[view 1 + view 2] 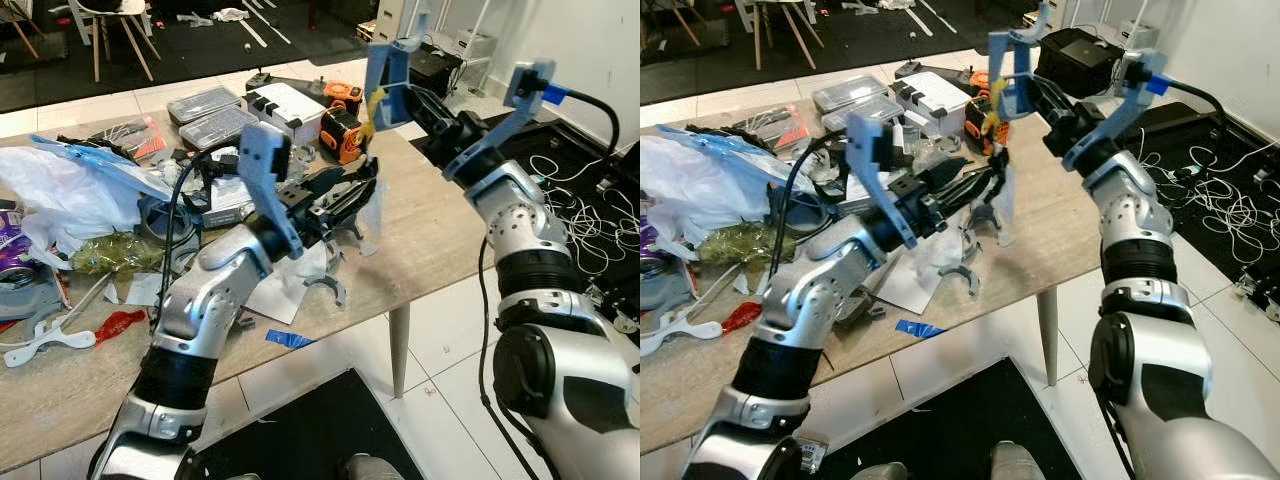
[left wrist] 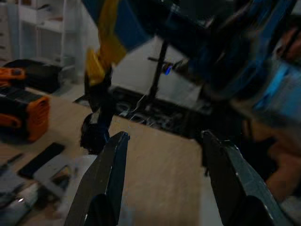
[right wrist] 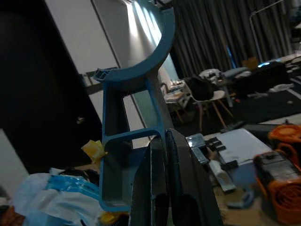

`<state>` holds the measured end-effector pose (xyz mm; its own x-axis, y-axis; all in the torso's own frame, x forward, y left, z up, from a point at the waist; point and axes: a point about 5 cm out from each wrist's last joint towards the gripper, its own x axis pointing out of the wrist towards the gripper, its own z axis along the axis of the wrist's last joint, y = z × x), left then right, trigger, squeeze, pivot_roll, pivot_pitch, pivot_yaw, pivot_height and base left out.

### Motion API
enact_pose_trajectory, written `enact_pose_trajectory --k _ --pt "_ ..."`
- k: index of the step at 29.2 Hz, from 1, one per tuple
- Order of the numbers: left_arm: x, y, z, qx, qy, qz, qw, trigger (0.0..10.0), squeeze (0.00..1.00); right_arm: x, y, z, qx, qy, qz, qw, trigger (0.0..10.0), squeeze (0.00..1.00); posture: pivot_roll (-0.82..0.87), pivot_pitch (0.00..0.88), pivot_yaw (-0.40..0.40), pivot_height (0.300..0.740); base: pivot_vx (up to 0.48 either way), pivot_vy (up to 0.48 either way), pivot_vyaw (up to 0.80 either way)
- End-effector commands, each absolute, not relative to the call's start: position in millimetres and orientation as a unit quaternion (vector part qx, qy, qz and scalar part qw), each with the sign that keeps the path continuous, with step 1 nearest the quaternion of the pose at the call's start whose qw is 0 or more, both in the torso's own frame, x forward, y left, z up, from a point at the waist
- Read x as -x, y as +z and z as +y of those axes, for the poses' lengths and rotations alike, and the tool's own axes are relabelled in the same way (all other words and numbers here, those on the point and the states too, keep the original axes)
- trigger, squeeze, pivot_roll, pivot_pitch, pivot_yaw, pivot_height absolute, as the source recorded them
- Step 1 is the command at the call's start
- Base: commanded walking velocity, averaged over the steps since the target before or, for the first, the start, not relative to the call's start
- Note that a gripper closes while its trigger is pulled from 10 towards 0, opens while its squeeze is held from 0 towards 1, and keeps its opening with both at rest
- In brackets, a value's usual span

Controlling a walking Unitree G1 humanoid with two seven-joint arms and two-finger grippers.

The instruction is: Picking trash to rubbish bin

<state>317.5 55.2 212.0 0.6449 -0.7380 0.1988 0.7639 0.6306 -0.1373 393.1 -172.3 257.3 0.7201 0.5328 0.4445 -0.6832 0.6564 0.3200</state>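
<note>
Nearest to me, my left gripper (image 1: 352, 192) hovered over the near half of the bench (image 1: 430, 240), its two black fingers spread wide with nothing between them; just beneath and beside it lay white paper scraps (image 1: 290, 285), a grey curved clip (image 1: 327, 290) and, near the front edge, a strip of blue tape (image 1: 288, 339) and a red wrapper (image 1: 118, 324).

Further out, my right gripper (image 1: 388, 106) was raised above the far right corner of the bench, fingers pressed together on a blue plastic bracket (image 1: 385, 62); the right wrist view showed the fingers closed on the bracket's lower web; a scrap of yellow tape (image 1: 374, 108) hung from it.

Progress, as I judged it: one piece of trash was lifted clear and in hand, none seen deposited; I could make out no rubbish bin, so carrying and dropping remained, as did most of the clutter.

Containers: at the bench's left a loose white plastic bag (image 1: 70, 195) with blue film on it, contents not discernible; beside it a clear bag of greenish material (image 1: 115, 252); at the far side, two grey lidded cases (image 1: 210, 115), shut, a white box (image 1: 285, 108) and orange tool cases (image 1: 342, 130).
</note>
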Motion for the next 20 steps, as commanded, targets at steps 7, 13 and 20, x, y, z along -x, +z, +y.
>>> enact_pose_trajectory --k 7,13,20 --pt "-340 215 47 0.064 -0.346 -0.052 0.935 10.0 0.0 -394 271 -151 -0.238 0.388 -0.171 0.874 10.0 0.0 -0.05 0.0 -0.031 0.74 0.0 0.0 0.0" --pt "-352 221 44 0.058 -0.289 -0.044 0.954 10.0 0.0 -394 277 -141 -0.237 0.401 -0.175 0.867 10.0 0.0 -0.05 0.0 -0.033 0.74 0.0 0.0 0.0" --pt "-359 217 55 0.032 -0.247 -0.05 0.967 10.0 0.0 -395 277 -145 -0.236 0.399 -0.175 0.869 10.0 0.0 -0.05 0.0 -0.029 0.74 0.0 0.0 0.0"
